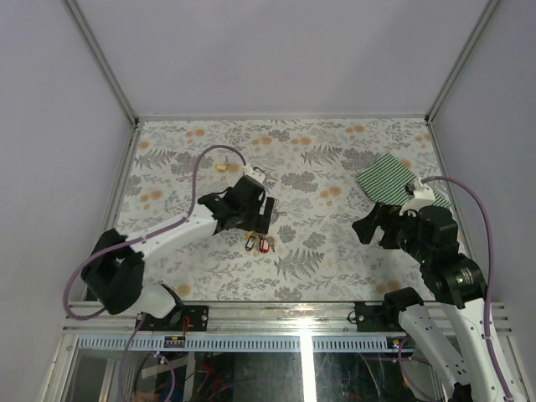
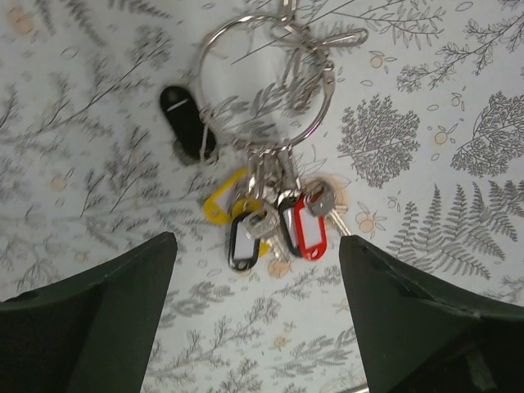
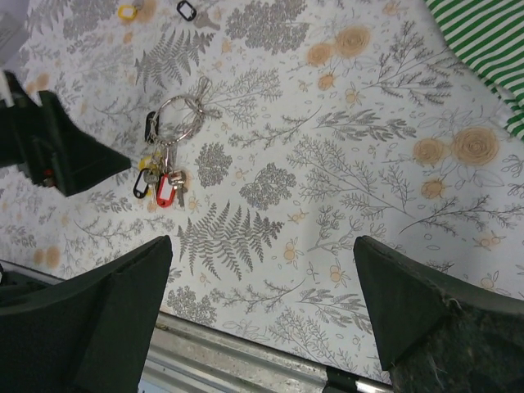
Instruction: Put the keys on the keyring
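Note:
The keyring (image 2: 326, 106), a thin silver wire circle, lies flat on the floral tablecloth with a small silver clip (image 2: 332, 38) at its far side. A bunch of keys (image 2: 270, 225) with yellow, black and red tags hangs off its near edge. One black tag (image 2: 187, 121) lies against the ring's left side. My left gripper (image 2: 258, 327) hovers open just short of the bunch, touching nothing. From above the keys (image 1: 258, 244) show below the left gripper (image 1: 254, 226). My right gripper (image 3: 262, 311) is open and empty over the table, far right of the keyring (image 3: 178, 119).
A green striped cloth (image 1: 394, 180) lies at the back right. A loose yellow tag (image 3: 127, 11) and a black-tagged key (image 3: 188, 10) rest on the tablecloth beyond the ring. The metal front rail (image 3: 246, 360) runs below the right gripper.

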Tool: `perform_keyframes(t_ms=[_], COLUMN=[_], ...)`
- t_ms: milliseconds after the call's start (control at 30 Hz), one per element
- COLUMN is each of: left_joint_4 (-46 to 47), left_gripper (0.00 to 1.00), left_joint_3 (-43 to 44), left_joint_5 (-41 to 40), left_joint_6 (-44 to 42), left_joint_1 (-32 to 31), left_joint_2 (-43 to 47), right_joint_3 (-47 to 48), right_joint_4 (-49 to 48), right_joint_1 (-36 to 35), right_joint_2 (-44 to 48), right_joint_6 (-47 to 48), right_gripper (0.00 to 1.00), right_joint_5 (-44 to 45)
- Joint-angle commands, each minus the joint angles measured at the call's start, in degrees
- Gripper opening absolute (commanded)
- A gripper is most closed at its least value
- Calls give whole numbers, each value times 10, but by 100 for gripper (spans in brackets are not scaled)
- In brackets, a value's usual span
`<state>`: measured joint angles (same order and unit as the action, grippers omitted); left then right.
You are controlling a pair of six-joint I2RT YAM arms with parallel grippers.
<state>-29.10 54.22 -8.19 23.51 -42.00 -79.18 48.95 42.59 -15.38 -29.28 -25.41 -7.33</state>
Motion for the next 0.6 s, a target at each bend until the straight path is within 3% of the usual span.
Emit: perform_keyframes(t_ms=[0, 133, 300, 433, 567], left_joint_4=[34, 21, 12, -8, 2], left_gripper=[81, 79, 76, 76, 77], left_joint_3=[74, 135, 180, 175, 125], left_joint_5=[45, 20, 66, 73, 104], left_joint_6=[-105, -145, -144, -145, -149], left_joint_1=[-6, -4, 31, 54, 81], left_joint_2=[-82, -148, -184, -151, -77], right_joint_3=[-6, -15, -31, -62, -130], right_joint_4=[-23, -15, -22, -70, -207], right_joint_1=[0, -1, -1, 0, -2], right_joint_2=[-5, -8, -22, -56, -121], right_joint_6=[-7, 0, -21, -72, -133], right_gripper=[99, 99, 99, 99, 99], right_joint_5=[-39, -46, -51, -85, -176])
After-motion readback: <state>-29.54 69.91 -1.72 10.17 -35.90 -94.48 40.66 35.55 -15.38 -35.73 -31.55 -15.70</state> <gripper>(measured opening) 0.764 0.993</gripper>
